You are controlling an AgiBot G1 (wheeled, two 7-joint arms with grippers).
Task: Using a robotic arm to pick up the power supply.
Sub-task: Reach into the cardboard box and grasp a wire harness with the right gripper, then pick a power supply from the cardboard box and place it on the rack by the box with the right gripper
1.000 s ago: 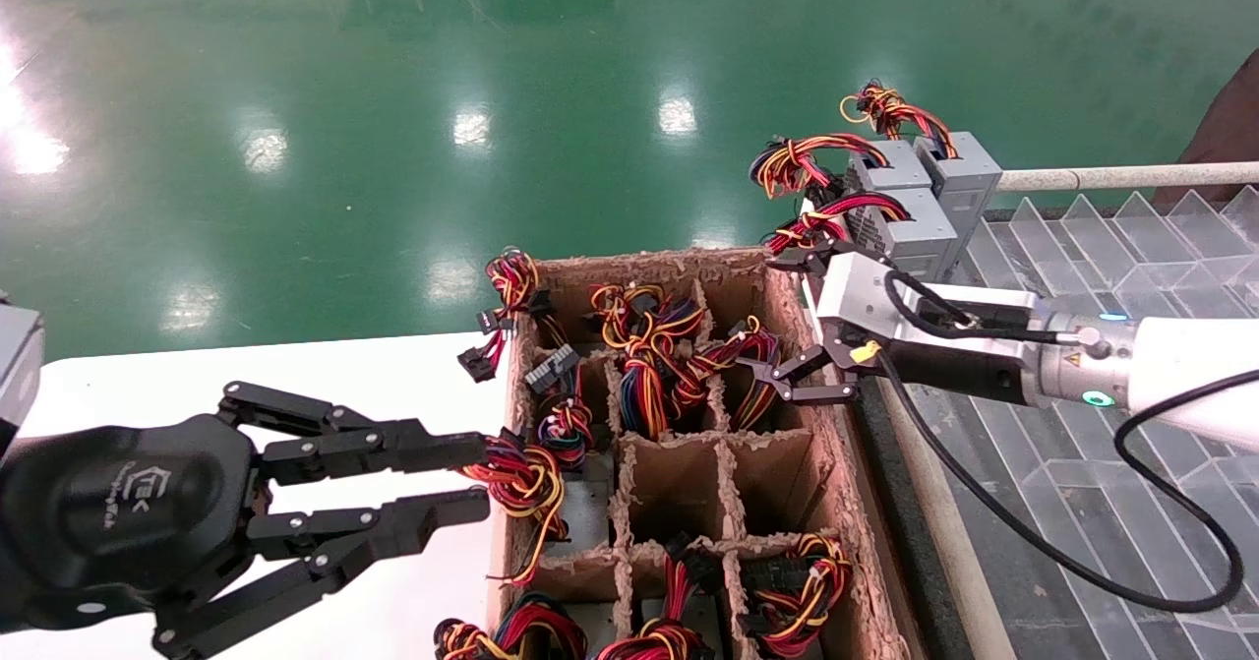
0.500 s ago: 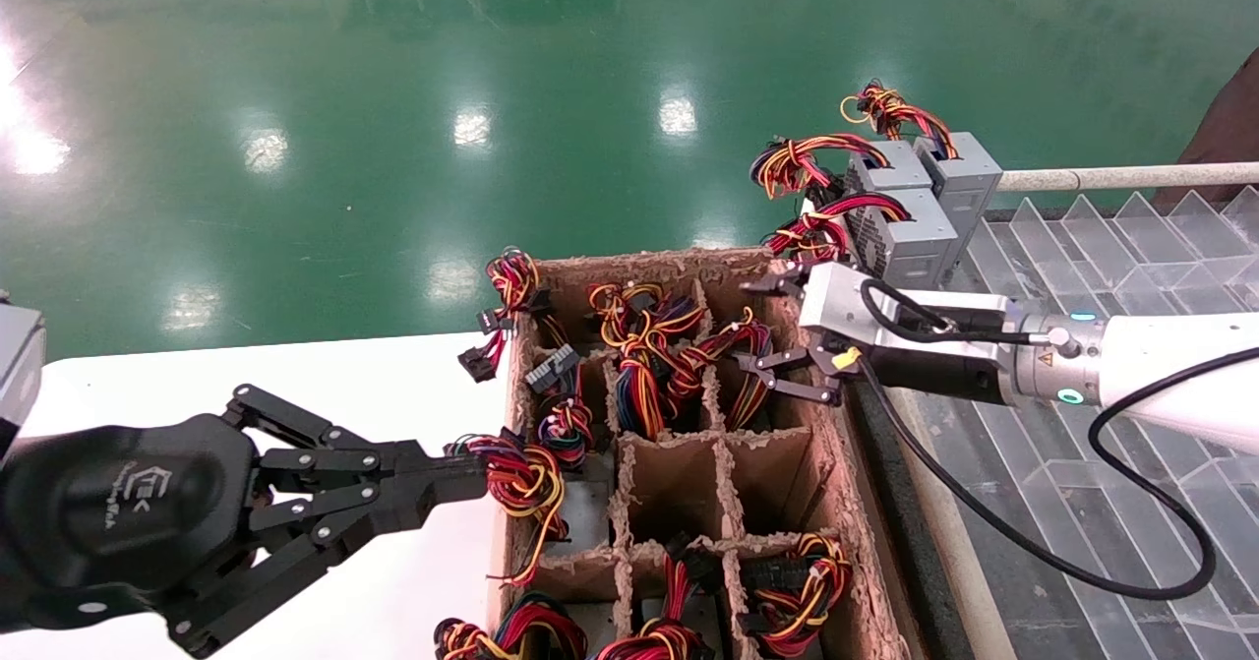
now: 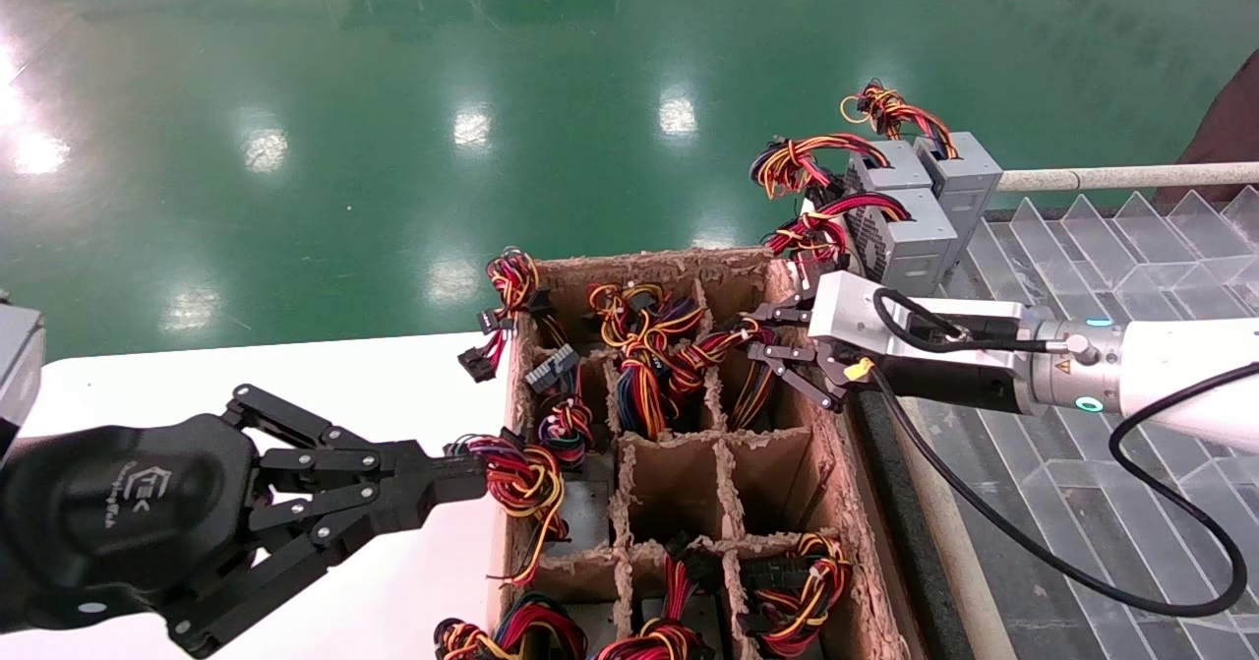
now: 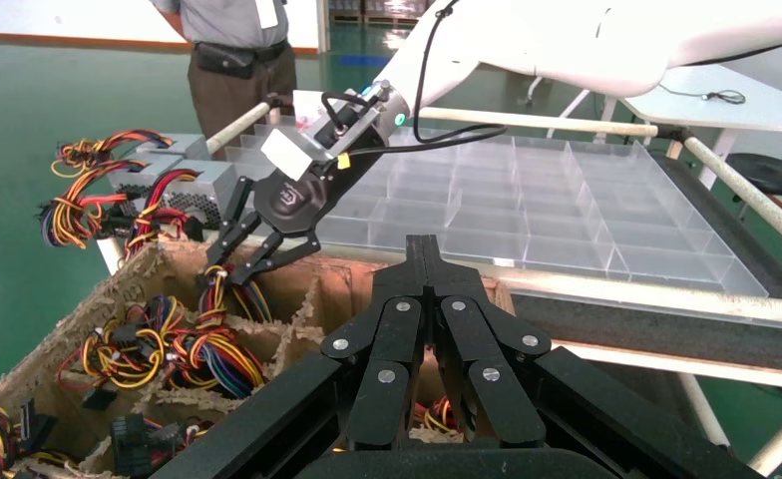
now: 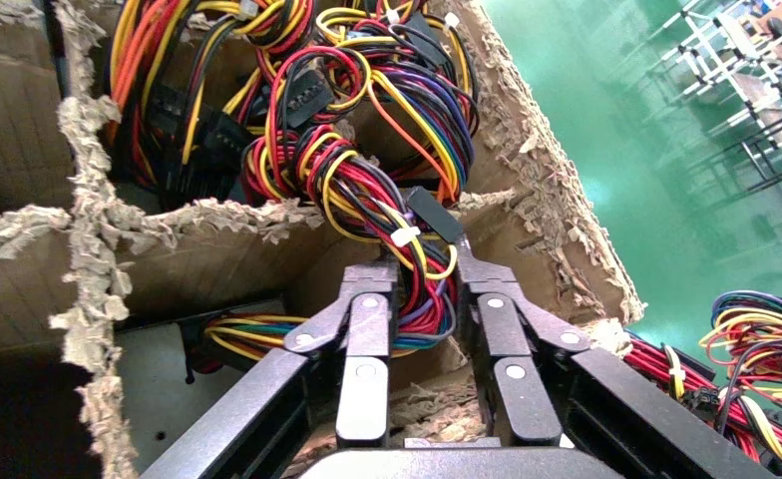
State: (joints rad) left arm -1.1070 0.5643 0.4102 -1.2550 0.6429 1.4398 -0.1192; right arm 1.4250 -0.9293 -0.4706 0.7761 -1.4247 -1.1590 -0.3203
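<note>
With the right tool (image 5: 422, 299) clamped only on the wire bundle (image 5: 367, 190) of a power supply (image 5: 217, 399) sunk in the cardboard divider box (image 3: 836, 503), lifting may slip or snag; the left tool (image 3: 462, 478) rests together beside it.

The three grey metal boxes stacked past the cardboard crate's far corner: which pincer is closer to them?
Right. The right pincer is just below the grey boxes, closed around wires in the cardboard crate. The left pincer sits shut at the crate's opposite side.
</note>
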